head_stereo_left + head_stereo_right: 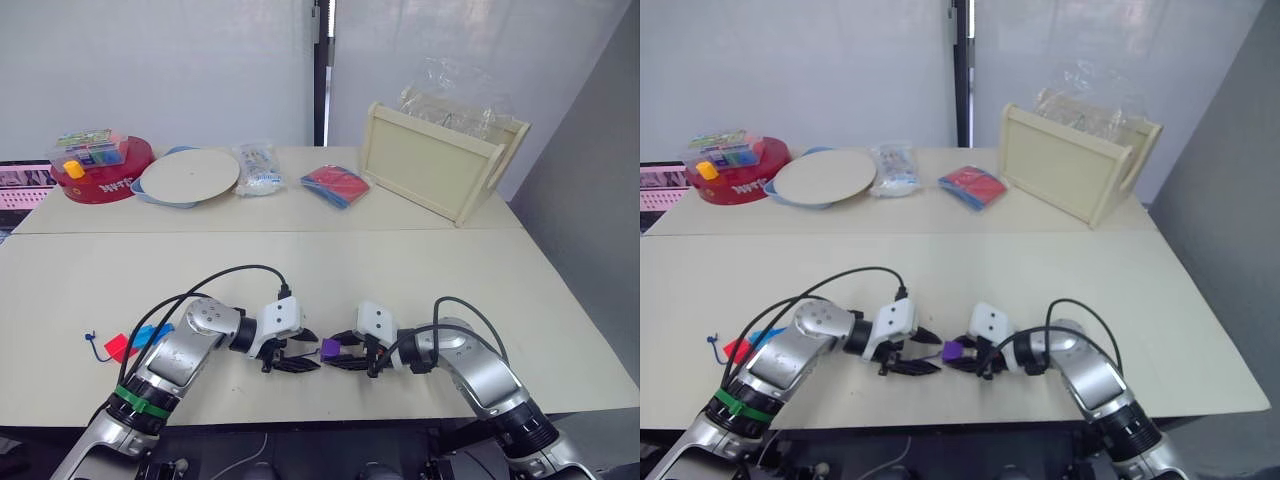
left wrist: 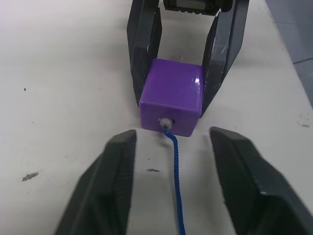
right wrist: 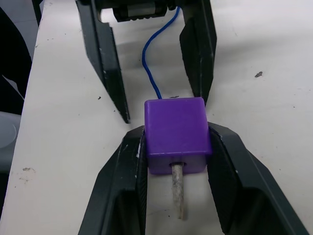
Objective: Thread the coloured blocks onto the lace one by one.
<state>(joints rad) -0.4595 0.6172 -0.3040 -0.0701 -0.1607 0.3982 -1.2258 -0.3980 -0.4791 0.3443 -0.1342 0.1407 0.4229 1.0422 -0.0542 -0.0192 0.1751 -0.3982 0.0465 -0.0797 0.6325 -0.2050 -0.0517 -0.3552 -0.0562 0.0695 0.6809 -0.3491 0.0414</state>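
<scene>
purple block (image 3: 177, 139) clamped in right claw (image 3: 177, 161), lace (image 3: 155, 54) threaded through

The purple block (image 3: 177, 138), a glossy cube, sits low and centre in the head views on the pale table, pinched on two opposite sides between black fingers. The lace (image 2: 174, 181) runs through its bore: the blue cord enters one face, and the pale stiff tip (image 3: 178, 191) pokes out of the opposite face, in the air above the table. From the block the cord trails away between the other pair of black fingers, which stand apart from it. At the lower left of the head views a red block (image 1: 120, 347) and a blue block (image 1: 150, 335) lie side by side, with the lace's blue knotted end (image 1: 90, 341) just left of them.
</scene>
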